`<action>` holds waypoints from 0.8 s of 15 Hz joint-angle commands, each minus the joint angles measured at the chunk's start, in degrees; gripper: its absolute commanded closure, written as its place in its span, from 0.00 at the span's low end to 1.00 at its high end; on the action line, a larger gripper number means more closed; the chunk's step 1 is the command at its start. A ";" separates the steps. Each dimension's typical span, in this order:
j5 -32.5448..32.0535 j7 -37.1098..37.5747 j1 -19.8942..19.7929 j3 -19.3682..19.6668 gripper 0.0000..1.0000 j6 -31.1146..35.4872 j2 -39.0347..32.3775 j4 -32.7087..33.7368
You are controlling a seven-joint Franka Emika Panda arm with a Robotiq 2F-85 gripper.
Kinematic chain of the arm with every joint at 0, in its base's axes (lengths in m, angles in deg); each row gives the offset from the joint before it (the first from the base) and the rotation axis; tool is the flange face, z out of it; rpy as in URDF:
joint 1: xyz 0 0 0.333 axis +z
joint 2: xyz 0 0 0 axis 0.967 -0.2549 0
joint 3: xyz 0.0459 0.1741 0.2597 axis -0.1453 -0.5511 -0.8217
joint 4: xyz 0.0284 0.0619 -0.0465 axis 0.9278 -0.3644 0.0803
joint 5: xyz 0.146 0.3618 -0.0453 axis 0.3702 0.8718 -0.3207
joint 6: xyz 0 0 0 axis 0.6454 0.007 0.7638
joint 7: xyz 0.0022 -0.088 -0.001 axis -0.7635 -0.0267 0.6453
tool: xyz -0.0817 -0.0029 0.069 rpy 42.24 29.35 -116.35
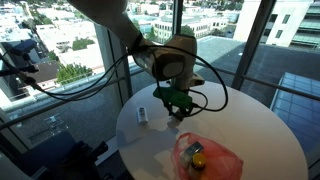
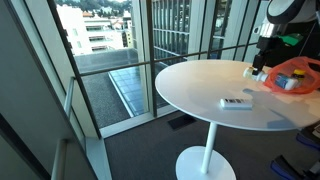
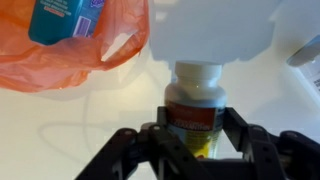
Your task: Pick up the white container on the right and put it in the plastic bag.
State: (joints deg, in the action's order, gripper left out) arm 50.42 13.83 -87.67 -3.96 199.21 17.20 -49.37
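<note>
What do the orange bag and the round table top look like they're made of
Orange bag: thin, translucent plastic film, slightly glossy; it crinkles and its contents show through. Table top: smooth white, faintly shiny, likely laminate or painted, unsure which.

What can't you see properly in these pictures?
- Bottle label: blurred, too close in the wrist view.
- Blue item in the orange bag: cut off by the wrist view's top edge.
- Gripper: too small in both exterior views to tell open or shut.
</note>
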 commanded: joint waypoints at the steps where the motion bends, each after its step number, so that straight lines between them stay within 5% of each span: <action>1: -0.12 -0.17 -0.30 0.39 0.66 -2.69 6.82 -3.61; 12: 0.64 -0.84 -4.00 8.88 0.66 -7.13 15.68 -6.41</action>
State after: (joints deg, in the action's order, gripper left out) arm 50.44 13.76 -90.49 3.15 193.36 30.59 -54.79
